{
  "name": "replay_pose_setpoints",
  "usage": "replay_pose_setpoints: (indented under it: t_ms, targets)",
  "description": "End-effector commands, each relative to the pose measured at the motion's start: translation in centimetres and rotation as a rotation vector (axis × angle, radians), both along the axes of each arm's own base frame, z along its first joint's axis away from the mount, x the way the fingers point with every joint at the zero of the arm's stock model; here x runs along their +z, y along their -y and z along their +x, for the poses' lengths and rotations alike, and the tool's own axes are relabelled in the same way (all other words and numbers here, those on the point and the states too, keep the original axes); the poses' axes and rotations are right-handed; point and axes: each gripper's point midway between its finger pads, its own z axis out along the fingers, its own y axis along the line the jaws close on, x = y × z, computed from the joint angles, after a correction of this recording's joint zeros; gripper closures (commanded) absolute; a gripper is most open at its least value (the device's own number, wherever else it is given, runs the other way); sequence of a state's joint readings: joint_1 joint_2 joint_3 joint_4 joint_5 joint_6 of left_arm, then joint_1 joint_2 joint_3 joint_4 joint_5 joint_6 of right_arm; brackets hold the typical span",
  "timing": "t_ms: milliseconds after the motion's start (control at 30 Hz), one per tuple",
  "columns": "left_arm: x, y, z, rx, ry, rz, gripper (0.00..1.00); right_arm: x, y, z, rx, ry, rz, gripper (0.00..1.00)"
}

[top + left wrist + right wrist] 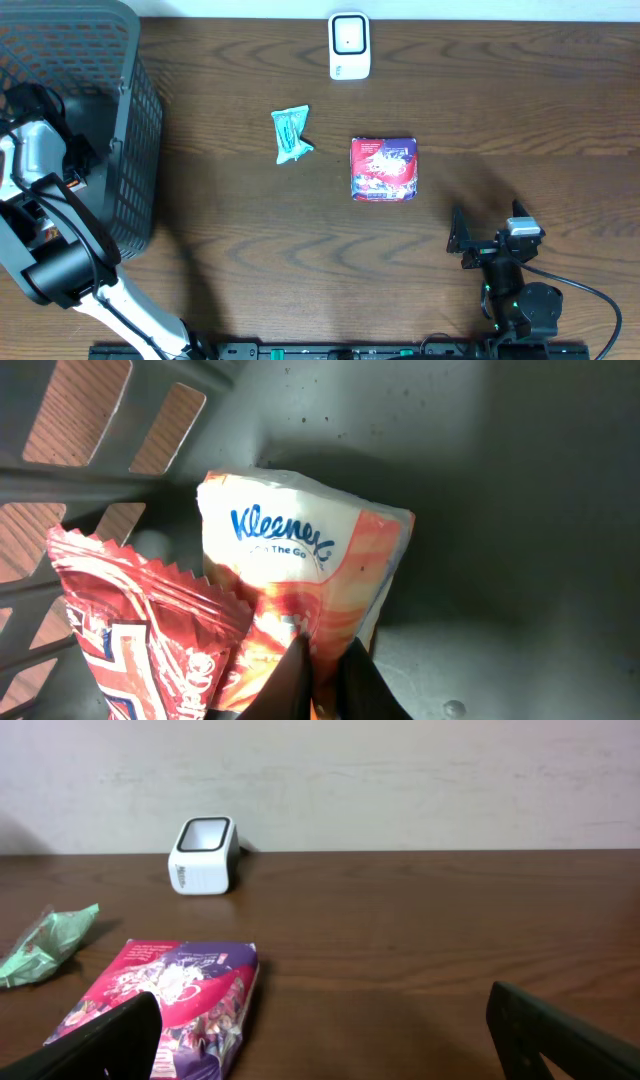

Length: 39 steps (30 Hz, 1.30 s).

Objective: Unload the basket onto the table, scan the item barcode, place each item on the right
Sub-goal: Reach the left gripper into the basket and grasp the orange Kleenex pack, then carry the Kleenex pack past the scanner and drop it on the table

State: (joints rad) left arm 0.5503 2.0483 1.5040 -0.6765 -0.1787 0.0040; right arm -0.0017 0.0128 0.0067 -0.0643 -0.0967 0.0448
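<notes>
Left wrist: our left gripper (325, 670) pinches the Kleenex pack (300, 560), lengthwise away from us; right gripper (325, 1040) gapes empty.

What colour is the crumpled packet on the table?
Teal green; the packet shows best in the overhead view.

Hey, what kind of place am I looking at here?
Probably a mock shop checkout on a wooden table: a white barcode scanner, a grey basket holding a Kleenex pack, and a green packet and red packet lying out.
</notes>
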Motion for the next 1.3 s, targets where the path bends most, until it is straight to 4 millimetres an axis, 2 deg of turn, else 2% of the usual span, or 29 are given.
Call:
replay_pose_setpoints:
  t_ms: [0, 100, 167, 267, 433, 500, 667, 767, 900, 1000, 1133, 1267]
  targets:
    - [-2.4, 1.7, -0.5, 0.005, -0.035, -0.095, 0.92, -0.1, 0.2, 0.0, -0.012, -0.003, 0.013, 0.01]
    - [-1.4, 1.8, -0.7, 0.027, -0.019, -0.093, 0.93, -0.1, 0.2, 0.0, -0.012, -0.003, 0.013, 0.01]
    - [0.1, 1.9, -0.3, 0.047, 0.024, -0.088, 0.93, -0.1, 0.2, 0.0, -0.012, -0.003, 0.013, 0.01]
    - [3.2, 3.2, 1.2, 0.02, 0.148, -0.137, 0.93, -0.1, 0.2, 0.0, -0.012, -0.003, 0.013, 0.01]
    - [11.0, 6.5, 4.4, -0.097, 0.448, -0.244, 0.93, -0.1, 0.2, 0.0, -0.012, -0.003, 0.013, 0.01]
    - [14.2, 7.6, 5.0, -0.121, 0.554, -0.269, 0.93, -0.1, 0.2, 0.0, -0.012, -0.003, 0.013, 0.01]
    - [22.2, 9.3, 4.7, -0.098, 0.78, -0.285, 0.93, -0.1, 0.2, 0.0, -0.012, -0.003, 0.013, 0.01]
    - [26.8, 11.1, 4.5, -0.131, 0.923, -0.329, 0.93, -0.1, 0.2, 0.0, -0.012, -0.003, 0.013, 0.01]
    - [32.9, 14.7, 4.1, -0.238, 1.097, -0.402, 0.93, -0.1, 0.2, 0.0, -0.012, -0.003, 0.013, 0.01]
    - [36.1, 18.1, 3.6, -0.325, 1.176, -0.44, 0.93, -0.1, 0.2, 0.0, -0.012, -0.003, 0.013, 0.01]
    - [39.0, 23.7, 2.8, -0.472, 1.224, -0.481, 0.93, -0.1, 0.2, 0.0, -0.012, -0.003, 0.013, 0.01]
    - [40.7, 28.9, 1.7, -0.602, 1.248, -0.531, 0.93, -0.1, 0.2, 0.0, -0.012, -0.003, 0.013, 0.01]
